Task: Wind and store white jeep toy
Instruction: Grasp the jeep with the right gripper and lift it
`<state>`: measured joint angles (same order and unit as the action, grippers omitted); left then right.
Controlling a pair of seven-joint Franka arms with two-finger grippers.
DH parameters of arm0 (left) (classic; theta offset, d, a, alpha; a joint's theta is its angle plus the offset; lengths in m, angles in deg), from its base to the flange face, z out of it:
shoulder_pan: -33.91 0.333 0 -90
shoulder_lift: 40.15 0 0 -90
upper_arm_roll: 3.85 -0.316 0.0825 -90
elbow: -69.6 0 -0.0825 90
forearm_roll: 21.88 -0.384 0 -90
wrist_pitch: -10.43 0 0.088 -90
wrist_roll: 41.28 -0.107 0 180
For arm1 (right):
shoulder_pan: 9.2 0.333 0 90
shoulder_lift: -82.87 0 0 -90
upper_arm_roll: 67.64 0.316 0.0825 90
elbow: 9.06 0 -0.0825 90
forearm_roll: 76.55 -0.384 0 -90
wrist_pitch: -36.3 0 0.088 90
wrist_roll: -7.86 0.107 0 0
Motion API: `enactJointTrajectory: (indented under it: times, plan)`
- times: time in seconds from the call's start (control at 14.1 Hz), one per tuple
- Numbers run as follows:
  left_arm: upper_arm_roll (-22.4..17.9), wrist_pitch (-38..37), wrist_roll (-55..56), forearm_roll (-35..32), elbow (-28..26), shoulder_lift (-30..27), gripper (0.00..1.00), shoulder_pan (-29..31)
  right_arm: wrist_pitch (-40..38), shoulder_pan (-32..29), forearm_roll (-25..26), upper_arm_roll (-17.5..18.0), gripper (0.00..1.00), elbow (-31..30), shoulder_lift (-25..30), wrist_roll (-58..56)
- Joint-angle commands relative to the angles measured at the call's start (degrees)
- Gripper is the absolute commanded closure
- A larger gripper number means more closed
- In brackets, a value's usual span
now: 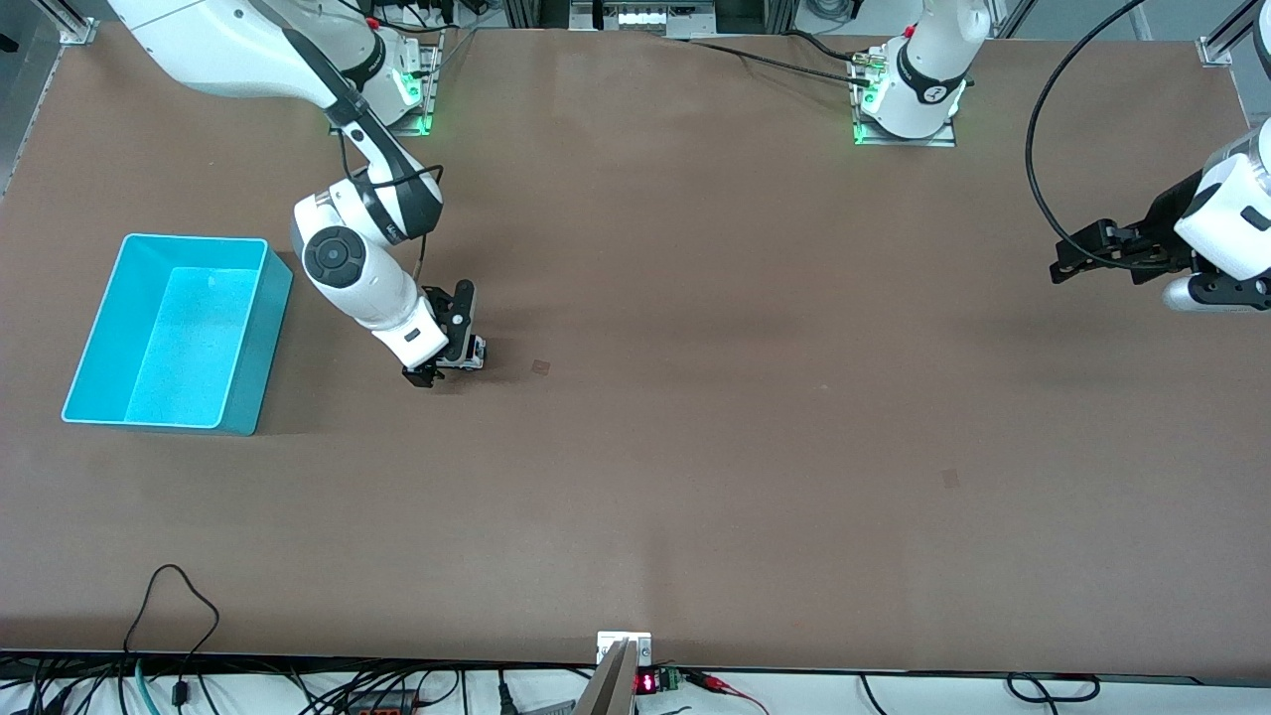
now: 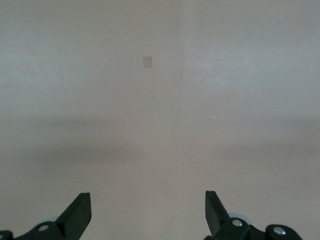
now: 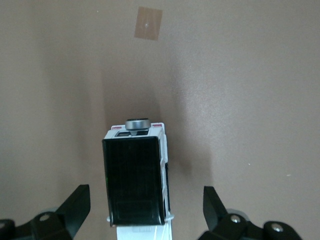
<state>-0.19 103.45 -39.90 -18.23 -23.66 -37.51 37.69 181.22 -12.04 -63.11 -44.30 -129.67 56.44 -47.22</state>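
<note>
The white jeep toy (image 3: 136, 180) stands on the brown table (image 1: 695, 447), toward the right arm's end of it and near the middle of the table's depth. In the right wrist view its black roof fills the space between the two dark fingers (image 3: 75, 207) of the right gripper (image 3: 145, 210), with a clear gap of table showing on each side of the car, so the fingers are spread apart and flank the toy without touching it. A small round spare wheel sits on the end of the jeep that points away from the gripper's body. In the front view the same toy (image 1: 475, 354) shows only as a small white and black shape just beside the low right gripper (image 1: 449, 362), on the side toward the left arm's end of the table.

A small square patch (image 1: 541, 367) lies on the table near the jeep, a little farther toward the left arm's end. A turquoise bin (image 1: 174, 333) sits on the table at the right arm's end, close to the right arm's wrist but apart from the jeep.

The left gripper (image 1: 1077, 260) waits up in the air over the left arm's end of the table, well apart from the toy. Its fingers (image 2: 77, 212) stand wide apart with only bare table between them.
</note>
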Motion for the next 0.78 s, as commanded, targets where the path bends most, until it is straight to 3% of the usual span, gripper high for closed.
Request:
enactJointTrajectory:
  times: [0.0, 0.28, 0.57, 0.71]
  plan:
    - [0.11, 0.68, -0.68, -0.39, -1.57, -1.58, 0.00, 0.09, 0.71, 0.81, 1.15, -0.67, 0.00, 0.90, -0.90, 0.41]
    - [0.03, 0.68, -0.68, -0.39, -1.57, -1.58, 0.00, 0.09, 0.89, 0.73, 2.20, -0.76, 0.24, 0.99, -1.69, 0.41]
    - [0.11, 0.68, -0.59, -0.57, -1.57, -1.58, 0.00, 0.09, 1.76, 0.73, 2.29, -0.76, 0.41, 1.08, -1.96, 0.32]
    - [0.11, 0.59, -0.59, -0.57, -1.57, -1.58, 0.00, 0.09, 1.94, 0.73, 2.29, -0.76, 0.58, 1.08, -2.22, 0.32]
